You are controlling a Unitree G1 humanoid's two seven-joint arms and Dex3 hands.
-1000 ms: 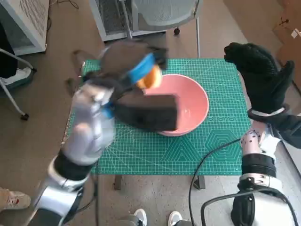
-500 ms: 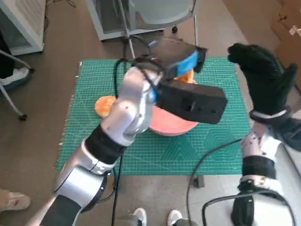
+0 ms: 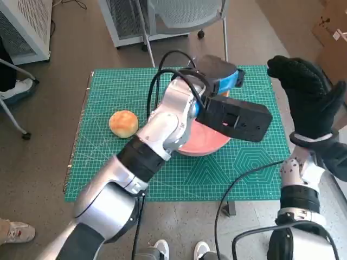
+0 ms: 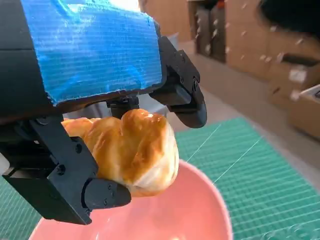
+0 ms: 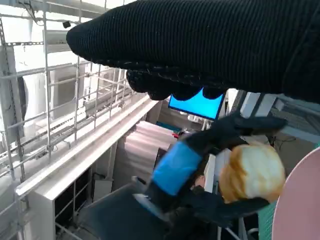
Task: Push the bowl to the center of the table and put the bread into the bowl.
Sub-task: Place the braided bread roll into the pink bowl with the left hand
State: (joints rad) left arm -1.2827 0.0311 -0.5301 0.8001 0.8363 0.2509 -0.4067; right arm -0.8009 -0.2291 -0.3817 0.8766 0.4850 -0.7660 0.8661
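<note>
The black left hand with blue tape over its back (image 4: 90, 50) grasps a golden, glossy piece of bread (image 4: 131, 150), twisted like a small croissant, pinched between the fingers (image 4: 182, 95) above it and the black part of the hand below. It is carried over the shallow pink bowl (image 4: 200, 220), whose inside shows directly beneath the bread in the left wrist view, so the grip appears to serve a drop into the bowl; the bread does not touch the bowl yet. In the head view the left hand (image 3: 219, 76) sits above the far side of the bowl (image 3: 203, 143), covering most of it, the pale forearm crossing only its left edge, and only the near rim shows.

The bowl rests on the green gridded cutting mat (image 3: 108, 173) that covers the table, somewhat right of the mat's middle as far as the arm lets one judge, so the pushing step looks largely done.

A second piece of bread, a round golden bun (image 3: 123, 123), lies on the mat well to the left of the bowl, untouched, probably waiting for its own turn.

The right hand in the black knitted glove (image 3: 303, 95) is raised beside the table's right edge, fingers together and slightly curled and holding nothing, kept out of the left arm's way.
</note>
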